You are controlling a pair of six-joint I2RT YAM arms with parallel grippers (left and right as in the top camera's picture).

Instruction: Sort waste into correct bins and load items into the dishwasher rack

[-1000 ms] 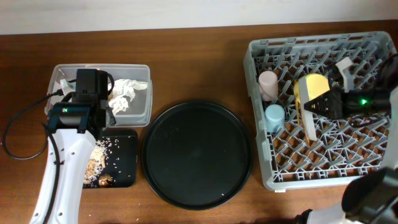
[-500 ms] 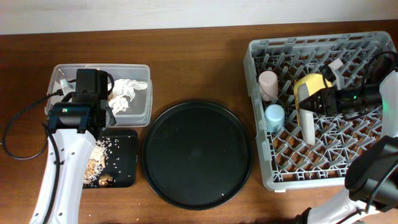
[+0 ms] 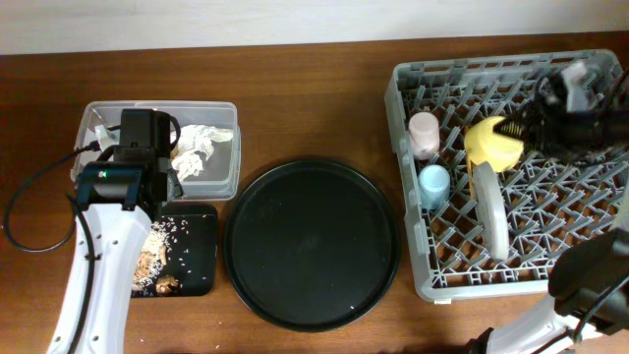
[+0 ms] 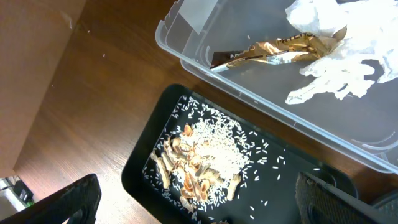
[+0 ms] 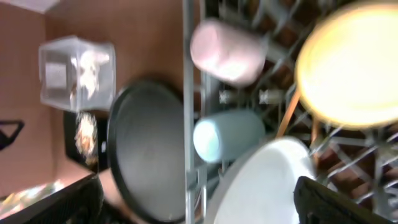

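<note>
The grey dishwasher rack (image 3: 402, 197) holds a pink cup (image 3: 424, 134), a light-blue cup (image 3: 433, 184), a yellow bowl (image 3: 491, 144) and a pale plate (image 3: 492, 208) standing on edge. Thin wooden chopsticks (image 5: 287, 116) lean between bowl and blue cup. My right gripper (image 3: 522, 130) hovers open beside the bowl, holding nothing; its view shows the plate (image 5: 273, 180) below the jaws. My left gripper (image 4: 199, 208) is open above the shallow black tray (image 4: 140, 168) of beige food scraps (image 4: 199, 155). The clear tub (image 4: 186, 46) holds white paper (image 4: 348, 56) and a brown wrapper (image 4: 280, 53).
A big round black tray (image 3: 312, 243) lies between the bins and the rack. The left arm's cable (image 3: 29, 211) loops over the wooden table at the left. The rack's right half has open peg rows.
My right gripper has opened, let go of the plate and drawn back towards the rack's far right corner. The plate now stands alone in the rack. The left arm has not moved.
</note>
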